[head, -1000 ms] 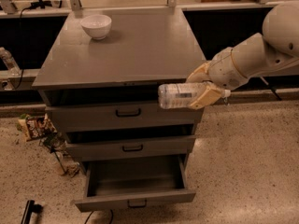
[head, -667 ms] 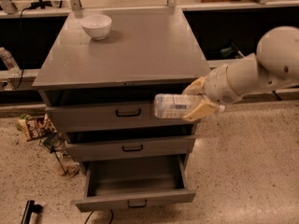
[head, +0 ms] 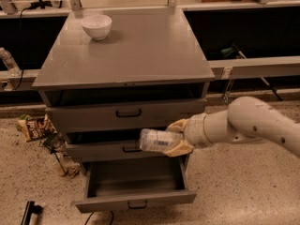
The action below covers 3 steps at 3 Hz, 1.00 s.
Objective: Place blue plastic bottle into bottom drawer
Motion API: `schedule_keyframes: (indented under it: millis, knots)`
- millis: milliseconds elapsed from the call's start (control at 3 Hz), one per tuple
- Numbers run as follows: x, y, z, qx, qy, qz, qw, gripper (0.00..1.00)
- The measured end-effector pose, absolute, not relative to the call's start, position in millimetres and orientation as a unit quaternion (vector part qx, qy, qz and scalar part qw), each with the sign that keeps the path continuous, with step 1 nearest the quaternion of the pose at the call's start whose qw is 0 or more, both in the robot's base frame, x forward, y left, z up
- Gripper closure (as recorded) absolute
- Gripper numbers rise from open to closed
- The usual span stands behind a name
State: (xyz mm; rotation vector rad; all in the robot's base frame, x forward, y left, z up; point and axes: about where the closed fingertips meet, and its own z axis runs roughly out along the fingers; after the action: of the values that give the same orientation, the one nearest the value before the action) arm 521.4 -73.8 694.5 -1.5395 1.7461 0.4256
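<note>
My gripper (head: 174, 138) is shut on the blue plastic bottle (head: 157, 140), a small clear bottle with a pale label, held on its side with one end pointing left. It hangs in front of the middle drawer, just above the open bottom drawer (head: 136, 184). The bottom drawer is pulled out, its grey tray showing nothing inside, with a small black handle on its front. My white arm (head: 243, 125) reaches in from the right.
A white bowl (head: 96, 26) sits at the back left of the grey cabinet top (head: 140, 55). Snack wrappers and litter (head: 35, 128) lie on the speckled floor left of the cabinet. A clear bottle (head: 8, 62) stands on the ledge at far left.
My gripper has carried the bottle downward, from the top drawer's level to the middle drawer's front, just over the open bottom drawer.
</note>
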Motion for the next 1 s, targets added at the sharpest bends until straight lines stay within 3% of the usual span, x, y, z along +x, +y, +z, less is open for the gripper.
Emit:
schedule_keyframes:
  millis: [333, 1000]
  knots:
    - [522.6, -53.9, 635.9, -0.599, 0.686, 0.181, 0.371, 1.0]
    - [523.2, -44.3, 604.9, -0.588, 0.691, 0.195, 0.373, 1.0]
